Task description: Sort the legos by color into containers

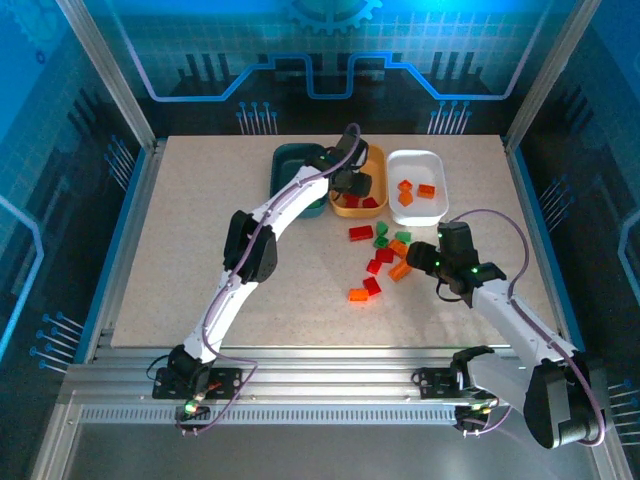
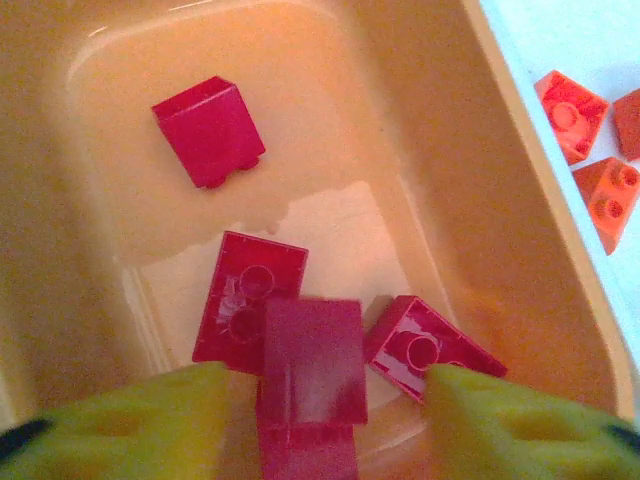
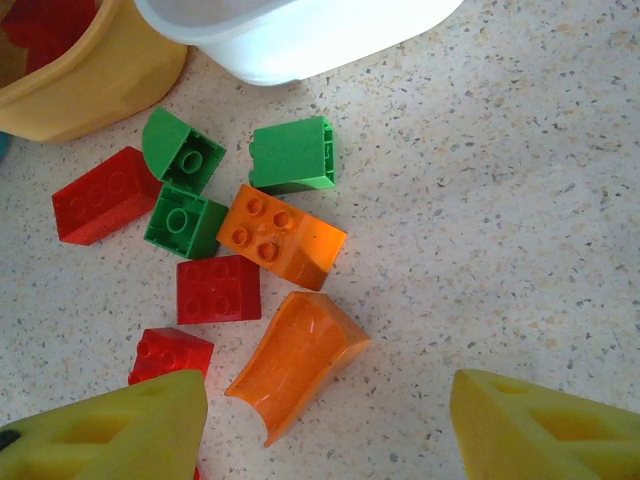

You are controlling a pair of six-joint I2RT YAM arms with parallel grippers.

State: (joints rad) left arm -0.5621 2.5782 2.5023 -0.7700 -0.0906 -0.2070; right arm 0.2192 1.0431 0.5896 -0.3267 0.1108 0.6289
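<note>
Teal tray [image 1: 288, 170]: at the far side of the table [image 1: 170, 250], leftmost of three trays in a row. The left arm crosses its right rim. The left half of the table is bare, with wide room out to the left edge.

Orange tray [image 2: 480, 210]: just right of the teal one. The left gripper [image 2: 327, 400] hangs over it with its fingers spread and clamping nothing. A blurred red brick [image 2: 312, 360] sits between the pads with a gap on each side; I cannot tell whether it rests on the bricks below. Three other red bricks lie on the tray floor: one alone [image 2: 210, 130] with room all round, and two [image 2: 245, 295] [image 2: 430, 345] close under the fingers, the right one near the tray wall.

White tray [image 1: 420, 154]: just right of the orange tray, rims running alongside. Three orange bricks [image 1: 405, 186] lie inside.

Loose pile [image 1: 385, 256]: red, green and orange legos on the table, just near of the orange and white trays. Three green pieces [image 3: 292, 153] lie on its far side, closest to the tray rims.

Right gripper [image 3: 325, 400]: at the pile's right side, fingers apart, holding nothing. A curved orange brick [image 3: 300, 355] lies just ahead of the gap, closer to the left finger. A red brick [image 3: 170, 355] touches or nearly touches that finger's tip. To the right of the pile the table is bare.
</note>
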